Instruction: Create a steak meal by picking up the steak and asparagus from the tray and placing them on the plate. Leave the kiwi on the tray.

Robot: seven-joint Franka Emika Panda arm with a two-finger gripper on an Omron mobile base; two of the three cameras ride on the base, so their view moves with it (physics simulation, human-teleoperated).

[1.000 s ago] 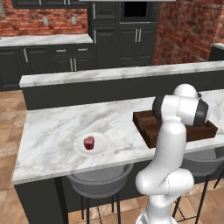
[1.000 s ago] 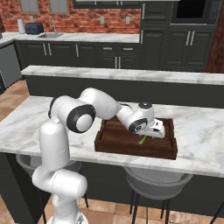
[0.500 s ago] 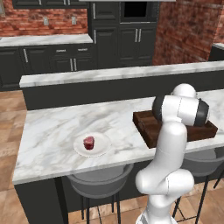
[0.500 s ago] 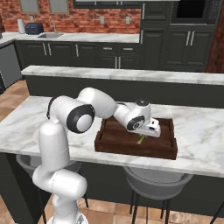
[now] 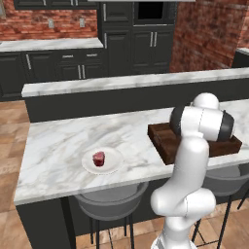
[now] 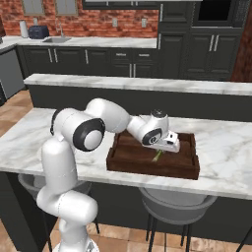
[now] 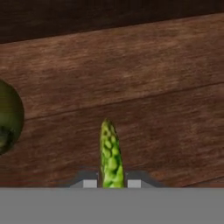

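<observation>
Checking containers, I logged these. Item one: the tray (image 6: 184, 167), dark brown wood, on the marble tabletop (image 5: 68, 141), holding the asparagus (image 7: 111, 158) and the kiwi (image 7: 8, 117). I saw the stalk pinched between the narrowly closed jaws of the gripper (image 6: 160, 153), its bumpy tip pointing over the tray floor; the kiwi sat off to one side of it in the hand view. Item two: the plate (image 5: 113, 164), white, well apart from the tray, carrying the steak (image 5: 98, 158). I could read no labels or writing anywhere.
</observation>
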